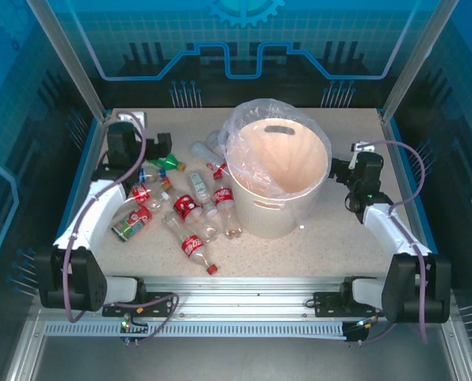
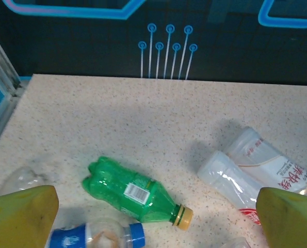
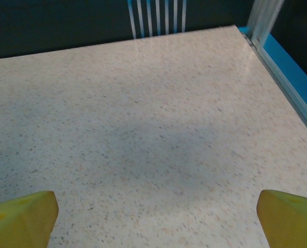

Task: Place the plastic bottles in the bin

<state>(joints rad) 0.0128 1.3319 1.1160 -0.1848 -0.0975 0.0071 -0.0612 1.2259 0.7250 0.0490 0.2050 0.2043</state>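
Plastic bottles (image 1: 186,208) lie scattered on the worktop (image 1: 339,246) left of the cream bin (image 1: 275,214), whose clear bag liner (image 1: 247,127) appears to hold none. They are likely light, thin-walled and slick, so best pinched across the labelled middle. The left hand (image 1: 163,146) hovers open over a green bottle (image 2: 130,191); the right hand (image 1: 337,169) hangs open right of the bin.
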